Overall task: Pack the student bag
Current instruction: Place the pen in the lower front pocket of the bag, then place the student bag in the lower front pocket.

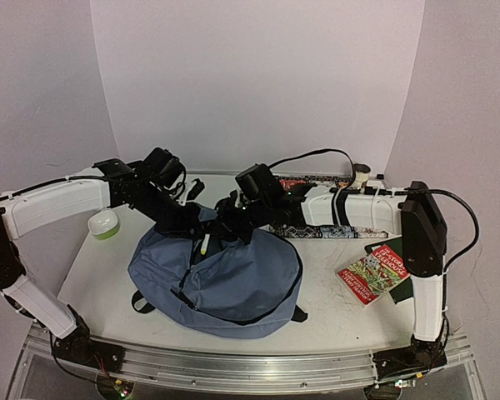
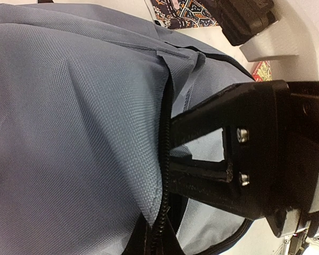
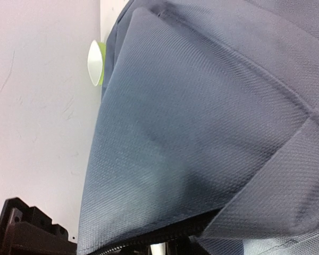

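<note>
Left gripper (image 2: 171, 151) was clamped on student bag (image 1: 233, 283) zipper edge; right gripper (image 1: 232, 218) state could not be told. Slipping fabric could reclose the opening.

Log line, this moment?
left gripper: clamped on student bag zipper edge | right gripper: at bag top, grip unclear | book: on table

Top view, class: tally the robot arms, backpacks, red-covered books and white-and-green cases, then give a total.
Left arm and right arm: 2
Slate-blue backpack: 1
Red-covered book: 1
White-and-green case: 1
Total: 5
</note>
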{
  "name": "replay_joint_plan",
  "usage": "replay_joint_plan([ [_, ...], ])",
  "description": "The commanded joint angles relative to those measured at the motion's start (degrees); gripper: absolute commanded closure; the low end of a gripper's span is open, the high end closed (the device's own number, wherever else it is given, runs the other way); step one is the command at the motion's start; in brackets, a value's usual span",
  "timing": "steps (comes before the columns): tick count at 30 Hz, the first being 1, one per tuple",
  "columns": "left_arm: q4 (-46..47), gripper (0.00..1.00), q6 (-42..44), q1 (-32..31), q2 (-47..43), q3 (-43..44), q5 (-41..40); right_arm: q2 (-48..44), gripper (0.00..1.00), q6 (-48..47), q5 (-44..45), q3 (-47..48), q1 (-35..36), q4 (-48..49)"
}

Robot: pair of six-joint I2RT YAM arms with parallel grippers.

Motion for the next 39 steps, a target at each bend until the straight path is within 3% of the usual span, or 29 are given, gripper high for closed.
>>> replay_joint_plan([
  [1, 3.51, 1.0, -1.23, -0.35, -3.08, 1.44, 4.05, -0.13, 0.99, 3.63, 6.37, 1.47, 0.04, 1.52],
  [4, 4.37, 1.0, -2.29, -0.35, -2.66, 1.57, 5.48, -0.2, 0.97, 4.54, 8.33, 1.32, 0.56, 1.73],
  [13, 7.01, 1.0, -4.35, -0.35, -2.69, 1.12, 3.55, 0.13, 0.72, 2.71, 7.23, 2.34, 1.24, 2.41],
  [29, 7.3, 1.0, -3.35, -0.35, -0.1, 1.08, -5.51, -11.28, 0.51, -10.62, 11.31, -6.98, 1.26, -3.29],
  [39, 6.86, 0.72, 0.89, -0.23, -2.28, 1.39, -8.42, -15.96, 0.38, -20.34, 13.85, -10.55, 2.27, -8.26],
])
